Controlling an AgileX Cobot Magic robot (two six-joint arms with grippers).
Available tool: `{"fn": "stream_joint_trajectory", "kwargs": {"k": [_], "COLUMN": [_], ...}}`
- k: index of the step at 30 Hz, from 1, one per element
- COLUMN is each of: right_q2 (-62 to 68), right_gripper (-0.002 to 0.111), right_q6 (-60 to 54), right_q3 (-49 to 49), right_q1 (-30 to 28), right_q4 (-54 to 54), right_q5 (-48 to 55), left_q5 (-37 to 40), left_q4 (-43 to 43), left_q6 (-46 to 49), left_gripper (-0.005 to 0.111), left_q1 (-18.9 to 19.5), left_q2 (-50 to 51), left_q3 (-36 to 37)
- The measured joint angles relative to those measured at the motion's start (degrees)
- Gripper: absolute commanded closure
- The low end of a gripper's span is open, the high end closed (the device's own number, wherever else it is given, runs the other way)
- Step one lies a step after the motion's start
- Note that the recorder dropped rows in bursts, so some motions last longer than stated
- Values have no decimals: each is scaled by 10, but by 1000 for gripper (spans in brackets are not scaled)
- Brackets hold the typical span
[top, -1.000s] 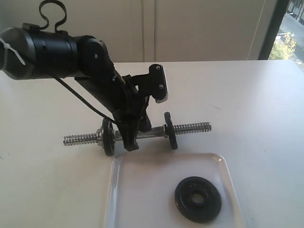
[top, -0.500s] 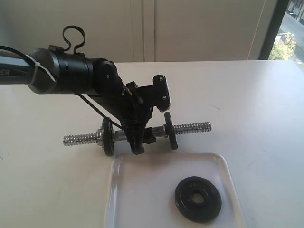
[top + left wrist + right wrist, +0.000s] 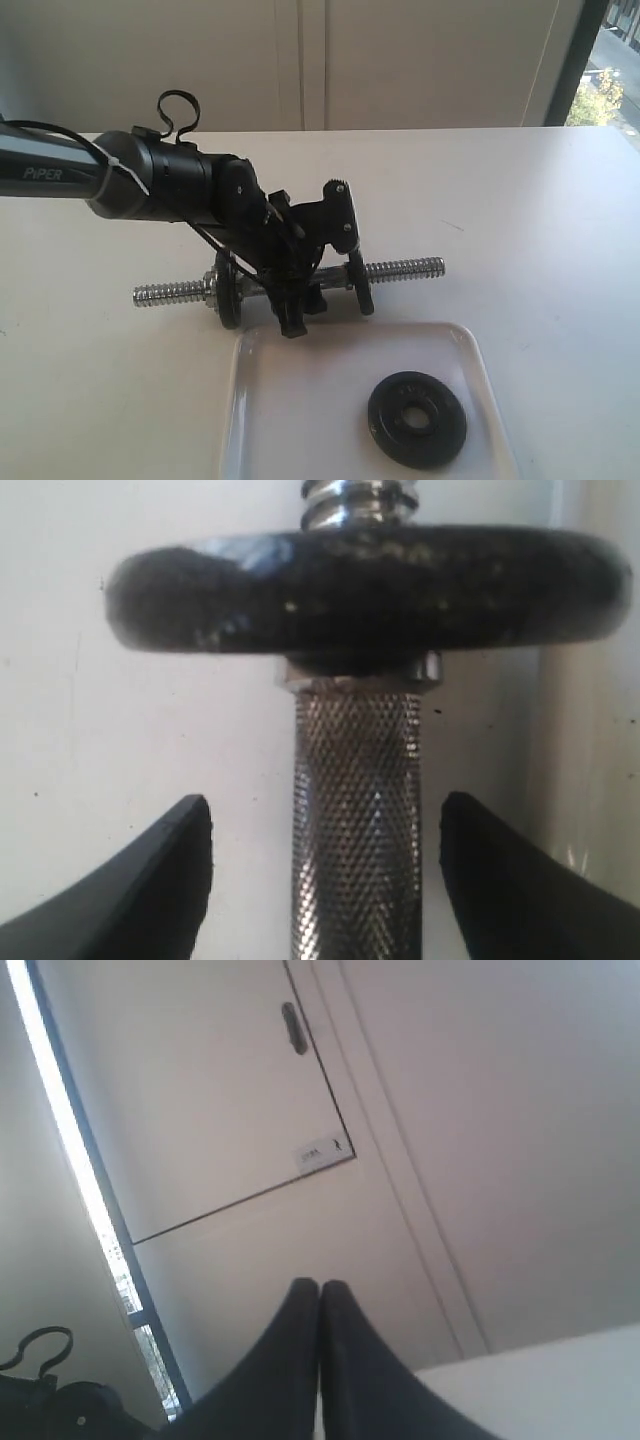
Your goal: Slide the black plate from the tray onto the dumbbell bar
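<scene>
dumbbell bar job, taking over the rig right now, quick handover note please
Left tool: open, fingers either side of the knurled middle of the chrome dumbbell bar, not gripping.
Right tool: shut, empty, aimed at the wall.
Round black iron plate: flat in the white plastic tray, beside the bar.
Done: a black plate already on each side of the bar's grip, tray plate not yet loaded.
To do: grip bar, lift plate, slide it over a threaded end.

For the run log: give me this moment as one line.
left gripper: open, straddling bar middle | right gripper: shut, empty | plate: flat in tray | step: bar not yet gripped
</scene>
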Motion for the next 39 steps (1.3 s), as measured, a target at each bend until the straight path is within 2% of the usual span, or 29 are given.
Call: {"fn": "stream_joint_trajectory", "kwargs": {"k": [8,18,21,29,36,39], "right_q2": [0,0,0,0,16,102], "right_gripper": [108,108,108,108,108,108], "right_q6": [32,33,33,36,39,37], "right_q3": [0,0,0,0,0,-3], "right_q1": [0,0,0,0,0,0], "right_q4": [0,0,0,0,0,0], "right_q5": [45,49,57,163,179,174], "left_q5": [-23,-39,-34,-34,-34,-27], "left_q4": [0,-2,-4,-4,-4,-3], "left_q6": [0,0,0,-19,-19,-20], "left_gripper": [40,60,69,106,107,107], "left_q1": [0,-1,-1,-3,-3,-3], "left_q2": [10,18,18,20,18,13], "left_q3": [0,-1,-1,-1,-1,0]}}
